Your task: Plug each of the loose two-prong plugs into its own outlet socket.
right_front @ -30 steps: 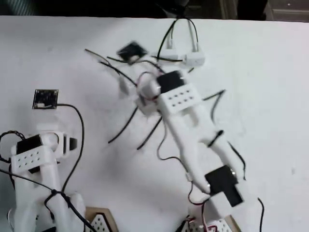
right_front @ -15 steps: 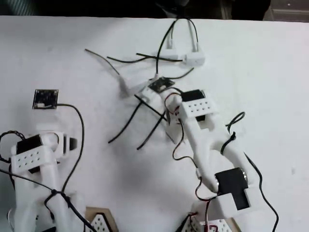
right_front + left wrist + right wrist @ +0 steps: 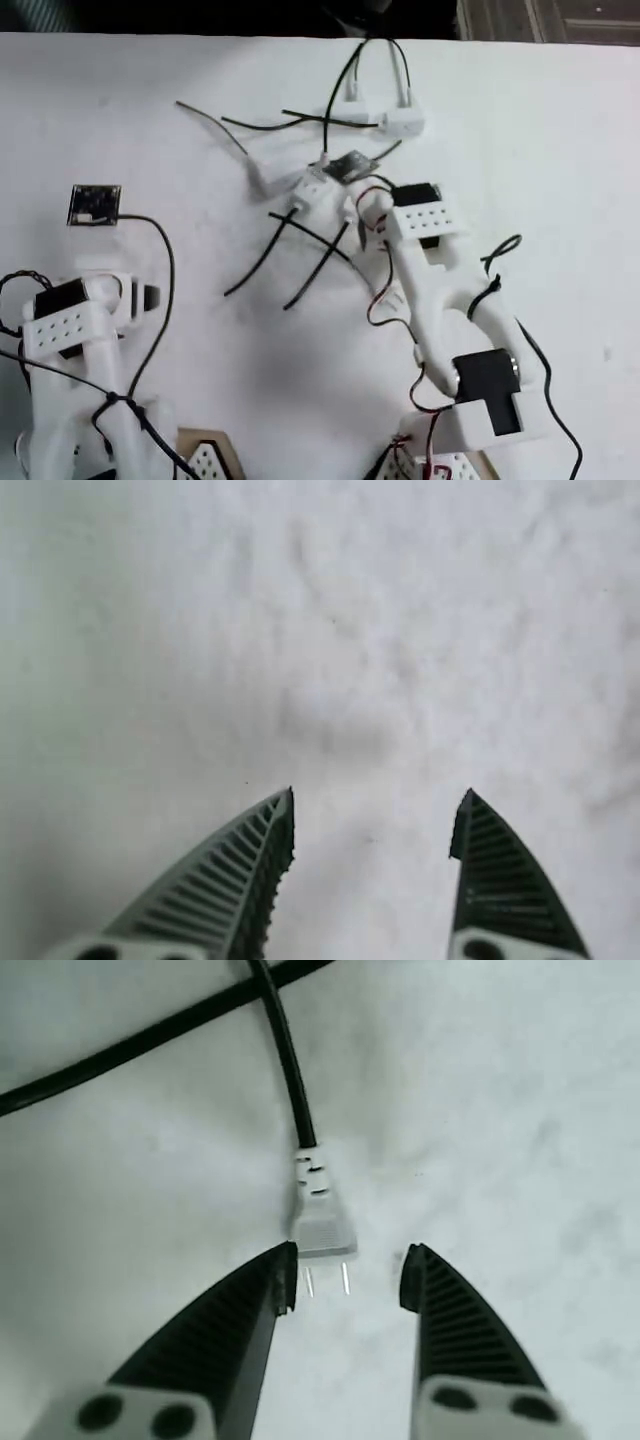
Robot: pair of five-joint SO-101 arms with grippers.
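Hovering my right gripper (image 3: 350,1260), jaws spread, at the small white plastic two-prong plug (image 3: 322,1222): light, probably slippery, so I'd pinch its flat body squarely.

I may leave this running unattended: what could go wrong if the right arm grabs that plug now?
1. The plug lies off-centre in the open right tool, close to one finger. Closing might nudge it aside or pinch its prongs instead of the body.
2. Its cord crosses a second cord, so lifting may drag that one along.
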